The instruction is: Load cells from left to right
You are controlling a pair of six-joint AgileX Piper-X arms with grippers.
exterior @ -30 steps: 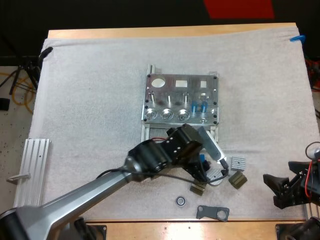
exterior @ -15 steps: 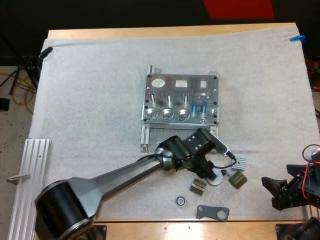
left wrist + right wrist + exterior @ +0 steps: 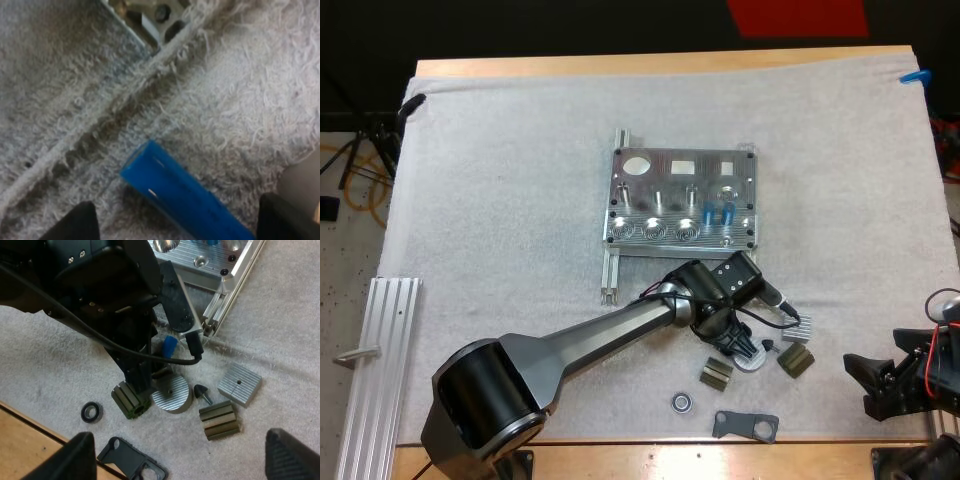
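My left gripper point(image 3: 734, 343) sits low on the mat point(image 3: 500, 200) toward its near edge. Its fingers stand apart around a blue cylinder point(image 3: 182, 197) lying flat, seemingly untouched, just off the fixture's point(image 3: 682, 198) near right corner. My right gripper point(image 3: 861, 382) hangs, fingers apart, at the mat's near right corner.

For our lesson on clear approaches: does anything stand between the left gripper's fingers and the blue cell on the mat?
Nothing visible does. The blue cell lies on the white mat between the open fingers of the left gripper, with mat showing on each side of it.
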